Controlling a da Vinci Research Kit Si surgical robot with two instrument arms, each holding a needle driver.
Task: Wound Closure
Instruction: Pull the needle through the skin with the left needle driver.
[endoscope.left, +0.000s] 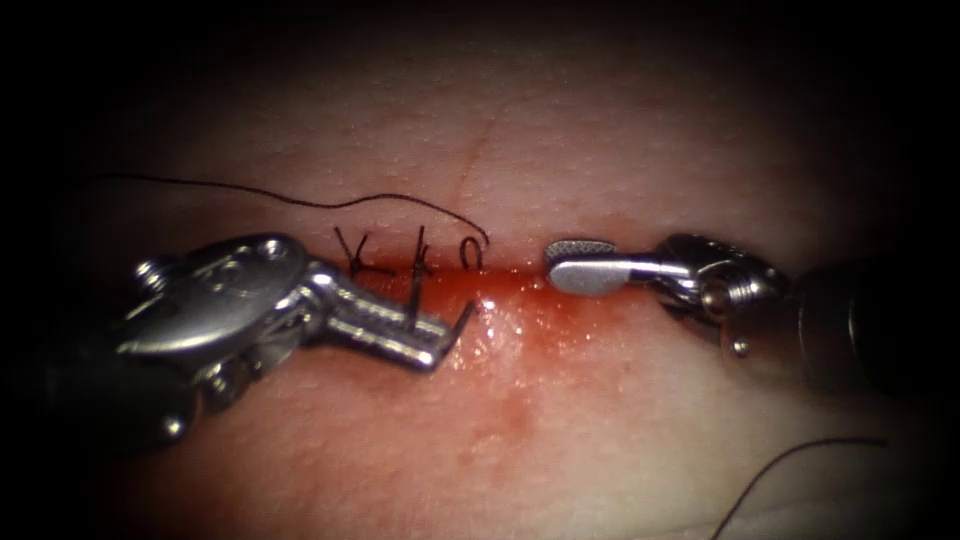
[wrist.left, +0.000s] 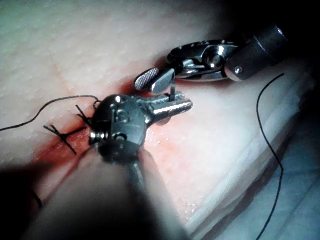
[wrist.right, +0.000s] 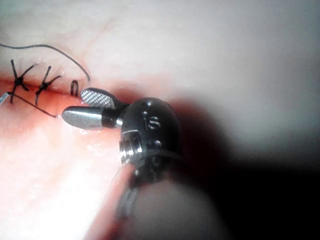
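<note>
The cut (endoscope.left: 520, 283) runs across the tissue (endoscope.left: 560, 150), wet with red fluid. Two knotted stitches (endoscope.left: 362, 262) and a small thread loop (endoscope.left: 470, 252) cross its left part. My left tool (endoscope.left: 432, 345) comes in from the left below the cut, jaws shut on the curved needle (endoscope.left: 462, 322). A short grey length of needle rises from the jaw tips toward the cut's near edge. Whether its point is in the tissue I cannot tell. My right tool (endoscope.left: 572, 264) hovers over the cut right of the loop, jaws open and holding nothing. In the left wrist view the needle (wrist.left: 172, 93) stands up from the left tool (wrist.left: 186, 106).
Dark thread (endoscope.left: 300, 203) runs from the loop away to the far left over the tissue. Another strand (endoscope.left: 790, 462) curves at the near right, close to the tissue's edge (wrist.left: 240, 200). Right tool's open jaws (wrist.right: 80, 106) sit beside the stitches (wrist.right: 45, 82).
</note>
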